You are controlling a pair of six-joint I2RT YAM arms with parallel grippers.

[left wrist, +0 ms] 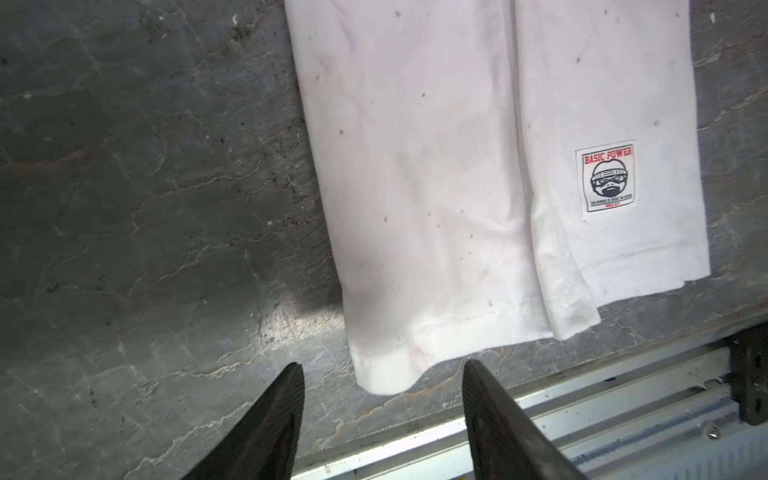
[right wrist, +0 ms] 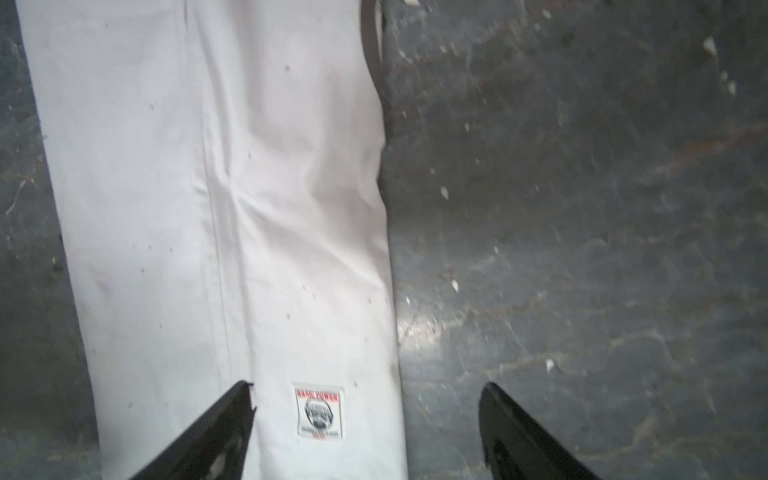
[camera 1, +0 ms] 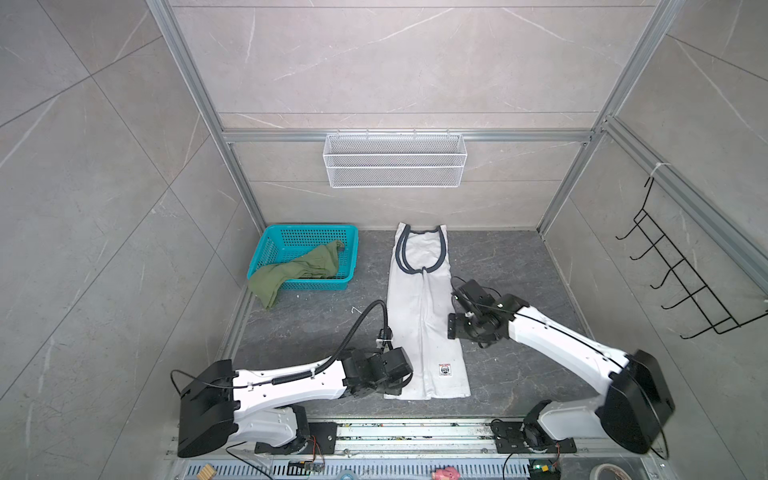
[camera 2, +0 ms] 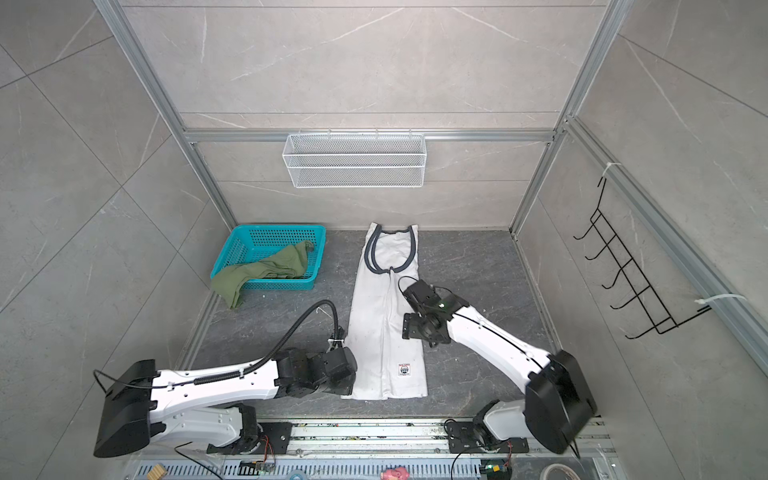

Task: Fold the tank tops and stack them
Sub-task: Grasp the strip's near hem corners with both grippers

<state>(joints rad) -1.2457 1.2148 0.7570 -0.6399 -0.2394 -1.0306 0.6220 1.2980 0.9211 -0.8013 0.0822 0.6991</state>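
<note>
Two side-by-side cameras look steeply down from high up, far enough to take in the whole table [camera 1: 498, 257]. Each wrist camera looks down from close; both show the white tank top [left wrist: 415, 166] near its label [right wrist: 318, 411].

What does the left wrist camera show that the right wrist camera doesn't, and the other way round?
Only the left wrist view: the bottom hem of the white tank top and the metal rail along the dark table. Only the right wrist view: the creased part of the top further up from the label. Both: the white tank top lying flat on the table, its sewn label, and an open, empty gripper, the left gripper in one and the right gripper in the other.
</note>
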